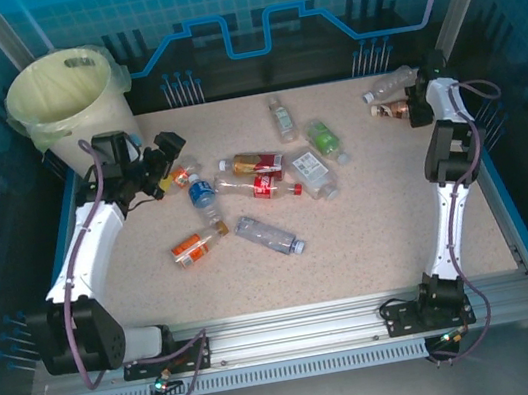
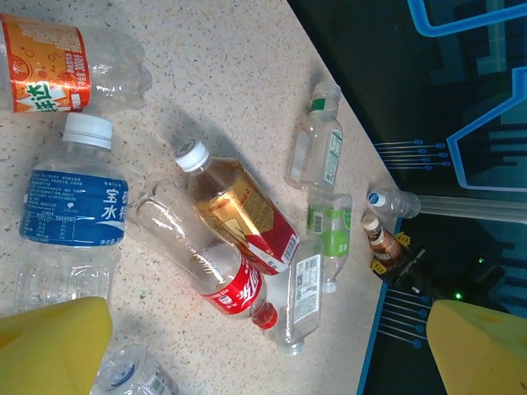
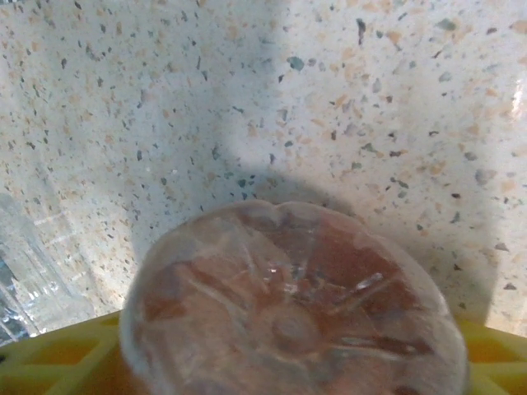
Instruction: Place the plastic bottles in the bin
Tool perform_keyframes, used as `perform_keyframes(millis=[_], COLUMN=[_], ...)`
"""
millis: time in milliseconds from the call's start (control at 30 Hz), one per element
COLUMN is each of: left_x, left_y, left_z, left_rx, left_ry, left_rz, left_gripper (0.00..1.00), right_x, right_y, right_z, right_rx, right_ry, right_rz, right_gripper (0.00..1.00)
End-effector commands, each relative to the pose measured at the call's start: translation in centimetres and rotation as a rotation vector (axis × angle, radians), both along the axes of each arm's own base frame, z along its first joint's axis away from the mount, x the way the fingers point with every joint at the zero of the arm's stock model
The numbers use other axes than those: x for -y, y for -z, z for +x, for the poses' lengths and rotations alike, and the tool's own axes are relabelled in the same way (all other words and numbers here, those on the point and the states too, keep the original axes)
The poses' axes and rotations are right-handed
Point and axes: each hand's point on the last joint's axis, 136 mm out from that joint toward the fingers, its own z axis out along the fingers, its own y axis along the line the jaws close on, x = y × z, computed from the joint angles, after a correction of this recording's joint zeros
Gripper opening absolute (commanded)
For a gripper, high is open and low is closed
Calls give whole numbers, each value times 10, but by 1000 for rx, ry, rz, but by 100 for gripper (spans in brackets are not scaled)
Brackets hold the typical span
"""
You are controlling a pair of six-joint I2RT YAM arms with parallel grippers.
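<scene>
- Plastic bottles (image 1: 263,190) are lying scattered on the speckled table (image 1: 391,227), most of them crowding its middle.
- The bin (image 1: 64,94) is standing at the far left corner, well apart from that cluster.
- The left gripper (image 1: 164,158) is hovering near the bin, over the cluster's left edge. Its jaws are gaping wide, released.
- The right gripper (image 1: 413,108) is hanging at the far right corner, where a brown-labelled bottle (image 1: 389,111) is lying just beside a clear bottle (image 1: 390,85).
- In the right wrist view, the brown-labelled bottle's base is sitting between the yellow fingers (image 3: 58,366). I cannot tell whether they are pinching it.
</scene>
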Motion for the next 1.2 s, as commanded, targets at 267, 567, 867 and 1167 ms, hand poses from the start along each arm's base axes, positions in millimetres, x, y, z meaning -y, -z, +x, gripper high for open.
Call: perform_keyframes(millis=[267,567,867,1167], left_x=[17,44,48,99], left_y=[-4,-7,-11,3], left_z=[-4,-7,-17,-30], left_rx=[106,157,199,159], left_ry=[135,283,189,343], left_rz=[-8,-86,13,92], left_gripper=[99,99,99,99], right_x=[-4,-36,-98,-191], right_y=[-17,-69,-107,-153], right_z=[-27,-51,-104,-161], right_rx=[92,283,398,551], right_ry=[-101,-270,-535,-856], right_rz=[-46,-129,-247,-326], right_gripper=[44,33,26,26])
